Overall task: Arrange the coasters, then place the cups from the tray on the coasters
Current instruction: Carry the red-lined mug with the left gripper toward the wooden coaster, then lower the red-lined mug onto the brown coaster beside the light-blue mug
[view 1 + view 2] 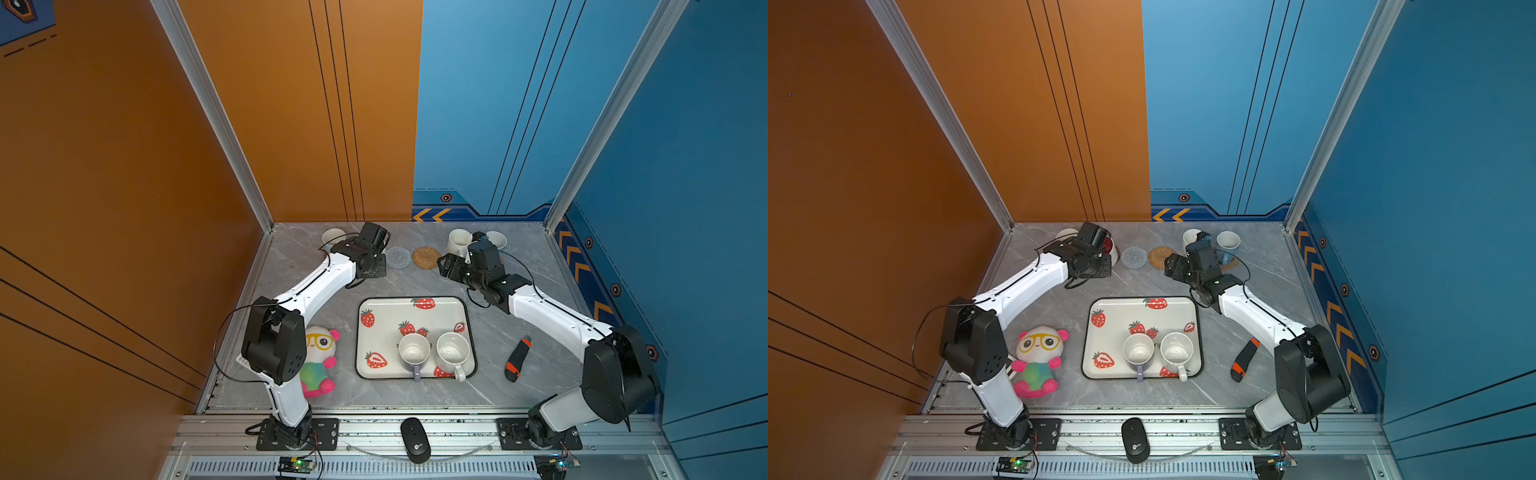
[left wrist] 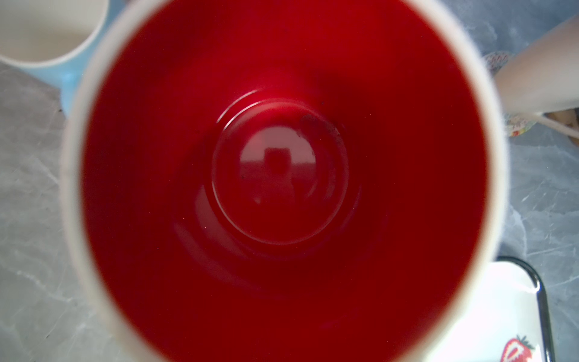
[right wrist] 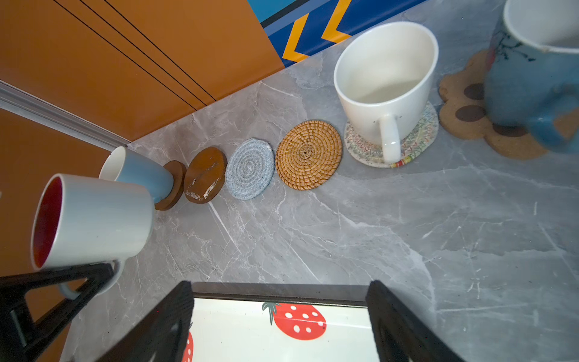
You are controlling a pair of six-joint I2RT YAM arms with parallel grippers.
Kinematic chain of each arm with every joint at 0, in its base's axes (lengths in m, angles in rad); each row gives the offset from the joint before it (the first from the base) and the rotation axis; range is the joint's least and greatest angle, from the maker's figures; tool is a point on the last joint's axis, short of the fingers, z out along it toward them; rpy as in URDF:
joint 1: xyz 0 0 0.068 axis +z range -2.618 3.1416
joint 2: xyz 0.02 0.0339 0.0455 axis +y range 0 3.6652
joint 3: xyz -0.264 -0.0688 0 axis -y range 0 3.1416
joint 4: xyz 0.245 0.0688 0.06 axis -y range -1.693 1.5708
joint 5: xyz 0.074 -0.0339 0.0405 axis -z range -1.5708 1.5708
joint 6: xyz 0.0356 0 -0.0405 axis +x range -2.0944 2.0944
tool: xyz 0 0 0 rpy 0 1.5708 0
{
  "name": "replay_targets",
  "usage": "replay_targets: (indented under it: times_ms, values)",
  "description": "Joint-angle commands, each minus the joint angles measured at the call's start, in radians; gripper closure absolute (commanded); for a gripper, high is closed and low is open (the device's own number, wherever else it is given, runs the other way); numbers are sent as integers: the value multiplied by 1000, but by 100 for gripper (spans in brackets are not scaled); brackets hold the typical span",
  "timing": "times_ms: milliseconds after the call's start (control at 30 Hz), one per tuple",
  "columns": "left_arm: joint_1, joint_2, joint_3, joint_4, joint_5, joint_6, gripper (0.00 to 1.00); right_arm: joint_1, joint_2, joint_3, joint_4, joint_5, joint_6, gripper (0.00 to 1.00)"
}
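On the tray (image 1: 388,311) stand a lavender mug (image 1: 414,351) and a white mug (image 1: 453,353). Over its far rim the right pincer (image 3: 280,286) gapes wide, empty. The left pincer (image 3: 100,272) grips the red-lined mug (image 3: 94,219) by its handle, upright; the bare brown disc coaster (image 3: 205,175) lies just beyond, toward the back wall.

Coasters (image 3: 308,155) line the back of the worktop (image 1: 490,332); cups (image 3: 385,84) stand on the leftmost and two rightmost; a raised cup (image 3: 94,219) hangs near the left end. Before them lies the tray (image 1: 386,345), two mugs (image 1: 453,353) in its near right part.
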Motion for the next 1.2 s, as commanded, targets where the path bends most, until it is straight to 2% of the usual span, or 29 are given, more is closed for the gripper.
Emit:
replay_targets:
  times_ms: [0, 367, 1167]
  values:
    - [17, 39, 83, 45, 24, 37, 100, -6, -23, -19, 18, -15, 4, 15]
    - [46, 162, 213, 44, 54, 34, 100, -6, -14, -16, 22, -19, 9, 16]
    - [117, 295, 322, 43, 90, 52, 100, 9, 22, 25, 7, -26, 5, 17]
